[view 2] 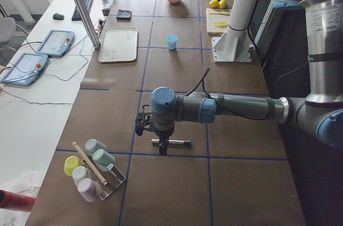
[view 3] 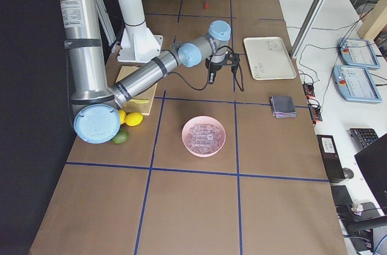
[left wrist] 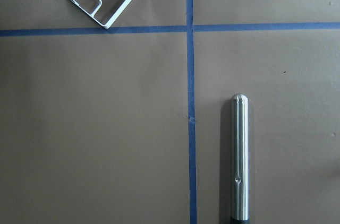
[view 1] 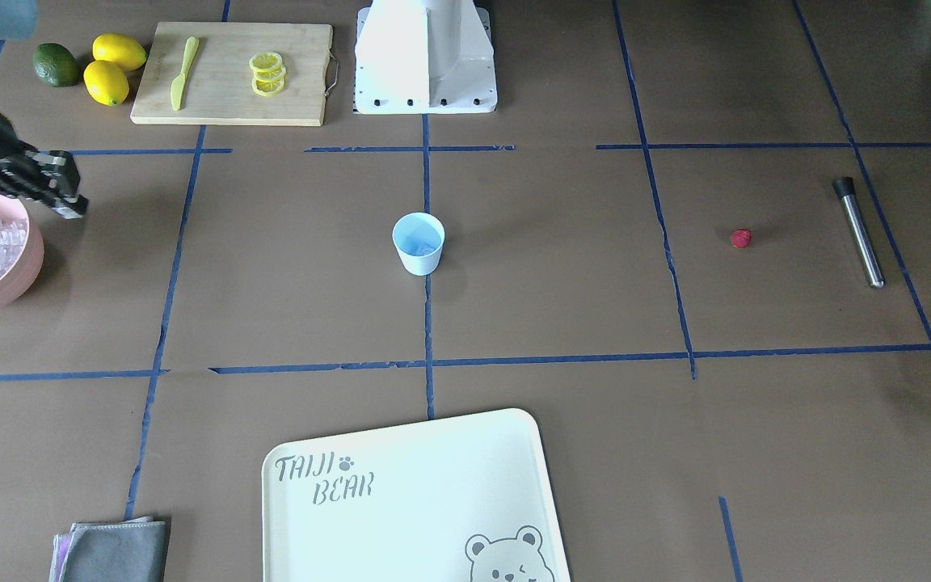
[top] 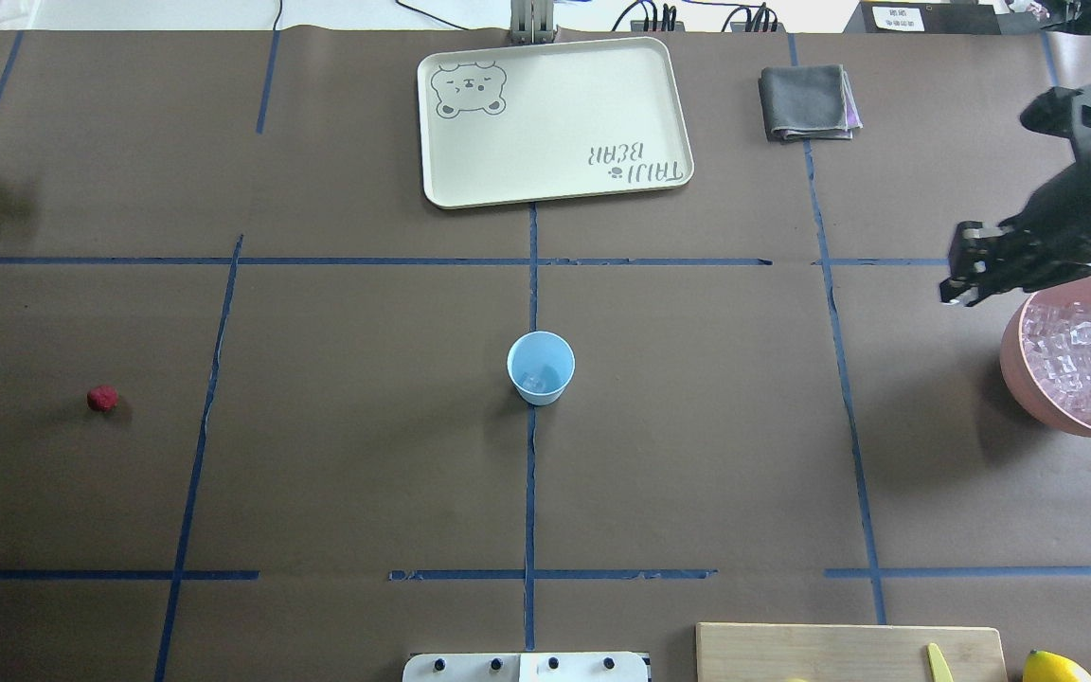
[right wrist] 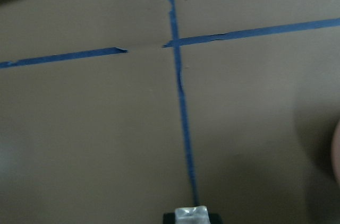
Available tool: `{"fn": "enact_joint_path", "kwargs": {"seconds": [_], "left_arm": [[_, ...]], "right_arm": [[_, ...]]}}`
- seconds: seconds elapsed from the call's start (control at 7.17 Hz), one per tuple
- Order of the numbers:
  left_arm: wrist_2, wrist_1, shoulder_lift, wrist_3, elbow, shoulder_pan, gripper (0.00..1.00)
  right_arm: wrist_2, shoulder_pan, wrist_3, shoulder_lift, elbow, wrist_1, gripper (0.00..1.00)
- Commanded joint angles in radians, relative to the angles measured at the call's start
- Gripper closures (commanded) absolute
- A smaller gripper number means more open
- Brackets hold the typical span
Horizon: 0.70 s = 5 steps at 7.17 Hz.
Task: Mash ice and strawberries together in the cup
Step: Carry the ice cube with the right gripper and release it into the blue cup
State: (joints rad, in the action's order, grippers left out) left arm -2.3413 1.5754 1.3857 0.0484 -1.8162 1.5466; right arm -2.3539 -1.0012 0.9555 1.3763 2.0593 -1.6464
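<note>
an ice cube (right wrist: 192,216) is sitting pinched in the right gripper (top: 955,292) near the pink bowl (top: 1010,369); the left gripper (view 2: 162,139) is hanging over the muddler (left wrist: 239,160), and i cannot tell whether its fingers are open.

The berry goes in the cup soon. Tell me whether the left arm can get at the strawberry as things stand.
Probably yes. The left gripper hangs above the metal muddler, and the strawberry lies in the open on the table nearby, on that arm's side, with nothing between them.
</note>
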Motion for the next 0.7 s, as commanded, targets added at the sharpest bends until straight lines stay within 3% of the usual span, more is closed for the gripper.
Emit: {"fn": "enact_joint_path", "kwargs": {"seconds": [0.0,0.14,0.42,0.56], "left_arm": [[0.000,0.003,0.000,0.001,0.006,0.000,0.00],[0.000,0.005,0.001,0.001,0.011,0.000,0.00],[0.000,0.006,0.001,0.001,0.011,0.000,0.00],[0.000,0.005,0.001,0.001,0.009,0.000,0.00]], "right_arm": [[0.095,0.230,0.419,-0.278,-0.046,-0.004,0.99],[0.167,0.319,0.504,-0.377,-0.106,0.002,1.00],[0.289,0.413,0.567,-0.558,-0.311,0.019,1.00],[0.306,0.433,0.581,-0.572,-0.400,0.113,1.00]]}}
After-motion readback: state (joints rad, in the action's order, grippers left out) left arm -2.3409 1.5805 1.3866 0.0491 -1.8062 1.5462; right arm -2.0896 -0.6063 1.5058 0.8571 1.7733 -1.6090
